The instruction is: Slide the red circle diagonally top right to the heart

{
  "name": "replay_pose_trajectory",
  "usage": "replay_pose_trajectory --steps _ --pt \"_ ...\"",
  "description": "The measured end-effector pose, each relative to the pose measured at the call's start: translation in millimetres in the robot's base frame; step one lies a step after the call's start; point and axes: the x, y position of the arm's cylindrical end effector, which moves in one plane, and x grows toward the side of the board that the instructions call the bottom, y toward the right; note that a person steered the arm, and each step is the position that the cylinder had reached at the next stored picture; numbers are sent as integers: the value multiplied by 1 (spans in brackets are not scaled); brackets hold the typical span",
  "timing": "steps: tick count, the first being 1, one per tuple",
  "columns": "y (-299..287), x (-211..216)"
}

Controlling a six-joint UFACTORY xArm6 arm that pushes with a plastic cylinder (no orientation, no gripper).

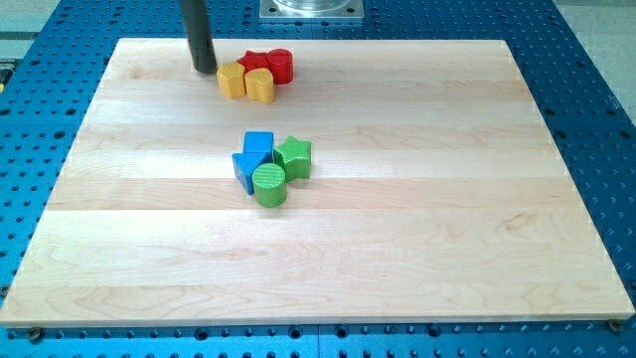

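Two red blocks are seen near the surface's point(397, 249) top edge: the red circle point(281, 65) lies right of my tip point(205, 70), yellow blocks point(245, 82) between; no gripper is fitted.

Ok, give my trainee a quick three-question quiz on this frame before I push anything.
1. True or false: my tip touches the green cylinder.
2. Which lies nearest my tip? A) yellow hexagon B) blue cube C) green star
3. Fill in: the red circle sits at the view's ____ end of the top cluster.

Key: 1 false; 2 A; 3 right.
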Motion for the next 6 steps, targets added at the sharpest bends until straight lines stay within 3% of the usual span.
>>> replay_pose_trajectory --steps 1,3,5,6 --pt "-10 -15" --pt "79 -15" --pt "85 22" --pt "116 -8"
